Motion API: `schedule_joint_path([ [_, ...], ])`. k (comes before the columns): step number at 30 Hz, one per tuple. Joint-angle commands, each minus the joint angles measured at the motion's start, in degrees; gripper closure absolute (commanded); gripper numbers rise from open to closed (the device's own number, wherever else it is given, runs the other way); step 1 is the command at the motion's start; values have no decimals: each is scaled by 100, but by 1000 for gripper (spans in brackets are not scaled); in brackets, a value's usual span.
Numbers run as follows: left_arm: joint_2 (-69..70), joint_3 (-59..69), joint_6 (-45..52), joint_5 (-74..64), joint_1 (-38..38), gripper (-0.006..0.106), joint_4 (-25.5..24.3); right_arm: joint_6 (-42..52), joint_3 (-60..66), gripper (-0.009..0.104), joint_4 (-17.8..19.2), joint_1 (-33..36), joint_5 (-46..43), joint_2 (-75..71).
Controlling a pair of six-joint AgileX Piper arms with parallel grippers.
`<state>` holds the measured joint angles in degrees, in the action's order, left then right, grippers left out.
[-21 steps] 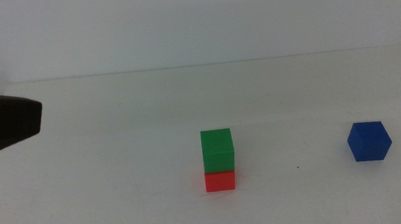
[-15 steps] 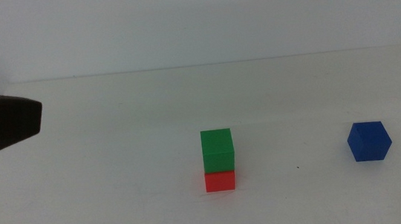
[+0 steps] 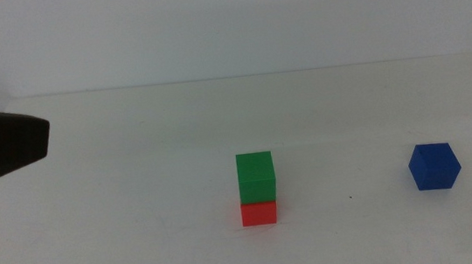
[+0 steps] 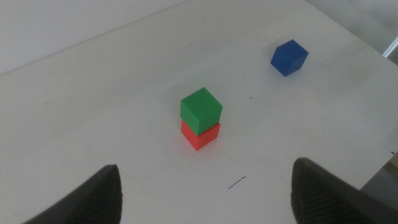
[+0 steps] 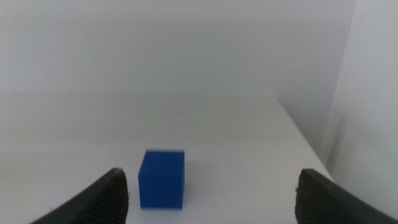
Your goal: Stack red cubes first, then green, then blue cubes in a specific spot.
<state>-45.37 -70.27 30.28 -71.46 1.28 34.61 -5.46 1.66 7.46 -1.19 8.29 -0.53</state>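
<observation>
Three cubes: seen on the white table in the middle view.
Middle view, stack: the green cube is set squarely on the red cube, near the middle of the table and toward its front.
Middle view, blue cube: the blue cube is placed alone on the table, well apart from the stack, toward the right side, turned so that a corner faces the camera.
Middle view, left arm: a dark part of the left arm is seen at the left edge, well apart from the stack; its pincer cannot be made out from this view.
Left wrist view, pincer: the left pincer is held above the table with its jaws spread wide and nothing between them.
Left wrist view, cubes: the stack is seen beyond the jaws, green on red; the blue cube lies farther off, apart from the stack.
Left wrist view, mark: a short dark mark is seen on the table near the stack.
Right wrist view, pincer: the right pincer is held low near the table, jaws wide, with nothing gripped.
Right wrist view, blue cube: the blue cube is seen ahead of the open jaws, nearer one jaw than the other, touched by neither.
</observation>
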Motion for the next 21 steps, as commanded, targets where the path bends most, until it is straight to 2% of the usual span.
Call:
schedule_joint_path([
  [1,-5,-123,-13,348,-6,8,289,73,-104,22,85,-22,-636,-129],
  [4,-5,-123,-13,348,-6,8,289,73,-104,22,85,-22,-606,-129],
  [6,-5,-123,-13,348,-6,8,289,179,-104,22,263,-22,-797,-129],
  [8,-5,-123,-13,348,-6,8,283,191,-110,22,282,-22,-889,-129],
  [13,-5,-123,-13,348,-6,8,278,-176,-739,22,-34,-17,-223,335],
  [21,-5,-123,-13,348,-6,8,278,-218,-2956,22,-746,-17,1567,2840],
])
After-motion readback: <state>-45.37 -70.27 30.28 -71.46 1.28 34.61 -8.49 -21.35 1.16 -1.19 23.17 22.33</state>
